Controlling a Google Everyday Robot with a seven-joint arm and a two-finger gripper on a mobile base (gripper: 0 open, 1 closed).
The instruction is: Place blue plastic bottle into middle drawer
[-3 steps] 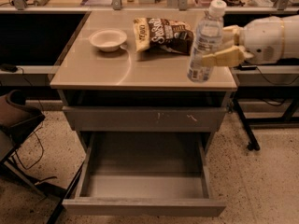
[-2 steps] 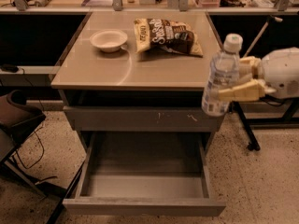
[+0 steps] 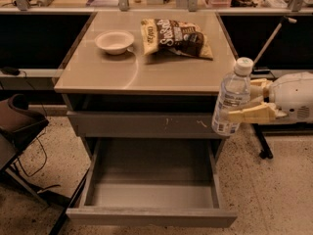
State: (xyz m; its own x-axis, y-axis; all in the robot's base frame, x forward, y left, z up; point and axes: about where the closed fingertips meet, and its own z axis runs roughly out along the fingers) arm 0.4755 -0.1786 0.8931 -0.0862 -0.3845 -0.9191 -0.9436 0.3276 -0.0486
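Note:
The blue plastic bottle (image 3: 230,98), clear with a white cap and a pale label, is held upright in the air just off the cabinet's right front corner. My gripper (image 3: 248,103) comes in from the right and is shut on the bottle's lower half, with tan fingers (image 3: 250,114) around it. The middle drawer (image 3: 152,183) is pulled open below and to the left of the bottle; its grey floor is bare. Above it is a closed drawer front with pale scuff marks (image 3: 146,124).
On the cabinet top (image 3: 142,67) stand a white bowl (image 3: 114,41) and a brown snack bag (image 3: 174,37). A dark chair (image 3: 17,121) stands at the left. A black stand leg (image 3: 262,142) is on the floor at the right, behind my arm.
My gripper has carried the bottle off the cabinet top, rightward and down past the right front edge. The drawer, bowl and bag have not moved.

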